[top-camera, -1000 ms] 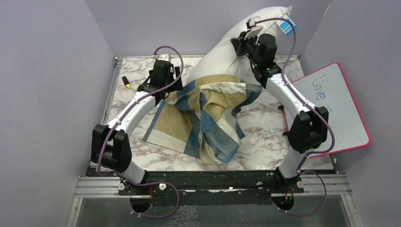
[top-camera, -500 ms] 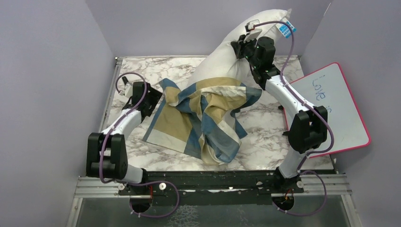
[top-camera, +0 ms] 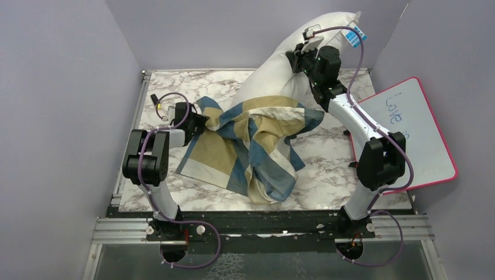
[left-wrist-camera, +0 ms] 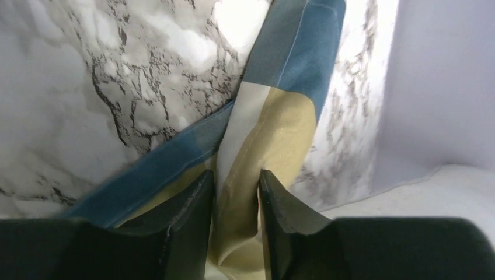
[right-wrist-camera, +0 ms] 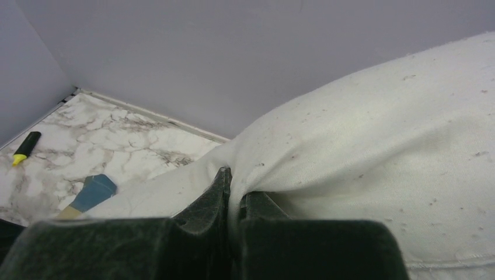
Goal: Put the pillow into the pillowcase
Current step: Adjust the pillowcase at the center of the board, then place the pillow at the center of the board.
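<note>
Left gripper [left-wrist-camera: 235, 178]: low over the marble table [left-wrist-camera: 87, 70], jaws partway apart and astride a raised fold of the pillowcase [left-wrist-camera: 274, 122]. Tan cloth fills the gap between them. I cannot tell whether they pinch it or only straddle it.

Right gripper [right-wrist-camera: 235, 175]: lifted high, clenched on a pucker of the pillow [right-wrist-camera: 362, 134], with white fabric drawn in between the closed fingers.

Pillow: in the top view it hangs from the right gripper [top-camera: 295, 55], running down and away toward the left gripper [top-camera: 195, 121]. Its upper end, with a small blue tag [top-camera: 354, 36], rises above the right fingers against the back wall.

Pillowcase: in the top view the pillowcase [top-camera: 257, 146] is crumpled on the table [top-camera: 327, 169] between the two grippers, reaching from the left fingertips to below the right gripper.

Hidden: the pillow's lower end is covered by the pillowcase, so I cannot tell how far it sits inside. The sack's opening is lost among the folds.

Cut off: both wrist views lose the finger bases at the bottom edge. The left wrist view shows only a narrow strip of cloth.

Highlighter [right-wrist-camera: 26, 147]: well beyond the right fingers, at the far left corner of the table.

Whiteboard [top-camera: 420, 134]: pink-rimmed, behind the right arm, hanging over the table's edge. Its writing is partly blocked by the arm.
</note>
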`<state>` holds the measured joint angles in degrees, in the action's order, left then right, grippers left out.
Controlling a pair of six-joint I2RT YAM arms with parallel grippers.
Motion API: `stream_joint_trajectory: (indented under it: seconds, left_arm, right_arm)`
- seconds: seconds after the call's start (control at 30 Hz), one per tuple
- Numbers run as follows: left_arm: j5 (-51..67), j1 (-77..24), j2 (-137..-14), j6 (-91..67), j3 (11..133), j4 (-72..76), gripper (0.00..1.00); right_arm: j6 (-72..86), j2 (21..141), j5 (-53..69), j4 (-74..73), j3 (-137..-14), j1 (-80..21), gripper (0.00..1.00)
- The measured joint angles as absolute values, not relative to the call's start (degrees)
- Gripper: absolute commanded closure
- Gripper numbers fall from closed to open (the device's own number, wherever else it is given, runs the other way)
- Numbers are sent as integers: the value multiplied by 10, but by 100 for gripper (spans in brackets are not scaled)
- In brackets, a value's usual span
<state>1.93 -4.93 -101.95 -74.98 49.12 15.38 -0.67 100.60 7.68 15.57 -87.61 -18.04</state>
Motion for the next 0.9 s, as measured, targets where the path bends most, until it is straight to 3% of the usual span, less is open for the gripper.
stream_joint_trajectory:
  seconds: [0.03, 0.07, 0.9]
  left_arm:
    - [20, -50, -1028, -755, 493, 161, 95]
    - [19, -50, -1036, -759, 495, 166, 100]
    - [-297, -25, -976, -606, 676, -193, 100]
  right_arm:
    - [-9, 1006, 77, 156, -876, -180, 100]
    - [-12, 1006, 77, 156, -876, -180, 100]
    - [-156, 1005, -84, 202, -1026, -183, 100]
